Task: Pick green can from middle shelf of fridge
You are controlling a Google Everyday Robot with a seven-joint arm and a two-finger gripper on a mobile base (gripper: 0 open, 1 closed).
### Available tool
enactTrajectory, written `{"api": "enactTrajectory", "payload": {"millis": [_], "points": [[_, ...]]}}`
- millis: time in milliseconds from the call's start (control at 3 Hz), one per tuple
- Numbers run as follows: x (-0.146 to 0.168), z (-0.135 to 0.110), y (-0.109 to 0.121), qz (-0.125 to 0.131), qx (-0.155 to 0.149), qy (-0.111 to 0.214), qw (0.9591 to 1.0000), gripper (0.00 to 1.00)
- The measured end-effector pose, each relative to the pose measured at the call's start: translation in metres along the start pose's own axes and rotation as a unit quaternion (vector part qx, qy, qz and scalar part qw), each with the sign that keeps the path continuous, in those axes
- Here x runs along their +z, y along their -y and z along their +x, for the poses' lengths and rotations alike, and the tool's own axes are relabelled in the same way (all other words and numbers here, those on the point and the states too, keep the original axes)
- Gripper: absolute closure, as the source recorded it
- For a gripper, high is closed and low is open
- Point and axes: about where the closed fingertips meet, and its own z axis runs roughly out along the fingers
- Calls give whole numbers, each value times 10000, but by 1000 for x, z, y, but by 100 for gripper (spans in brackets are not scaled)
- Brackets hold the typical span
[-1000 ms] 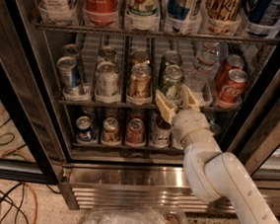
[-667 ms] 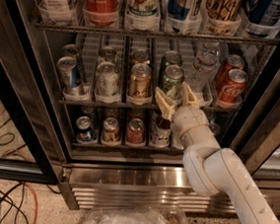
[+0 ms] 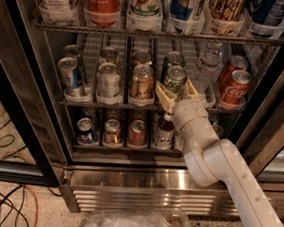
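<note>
- My pincer [image 3: 177, 93] is inside the fridge [image 3: 140, 183], at the front edge of the middle shelf [image 3: 112, 104], with the white arm trailing back down and to the right.
- Its jaws are spread, not clenched. One of the fingers [image 3: 164, 95] stands on each side of the green can [image 3: 175, 77], which sits between the tips and just beyond them, upright at the front of its lane.
- I cannot tell whether the pads are touching the can's wall or only just beside it.
- I judge this to be the end of the reach, with the grasp itself not yet made.
- Neighbours are close: a gold can [image 3: 142, 81] just left of the pincer, a clear bottle [image 3: 207, 66] just right, and another green can [image 3: 174, 59] behind the target.
- Next I would ease in until the can sits deep between the fingers, squeeze, then lift slightly and draw straight back, keeping the left finger off the gold can.
</note>
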Motion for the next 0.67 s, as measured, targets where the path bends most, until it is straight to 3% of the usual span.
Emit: {"api": "enactTrajectory", "payload": {"millis": [333, 667], "points": [[7, 0, 1, 4, 7, 31, 10000, 38], [10, 0, 0, 36, 20, 61, 10000, 56]]}}
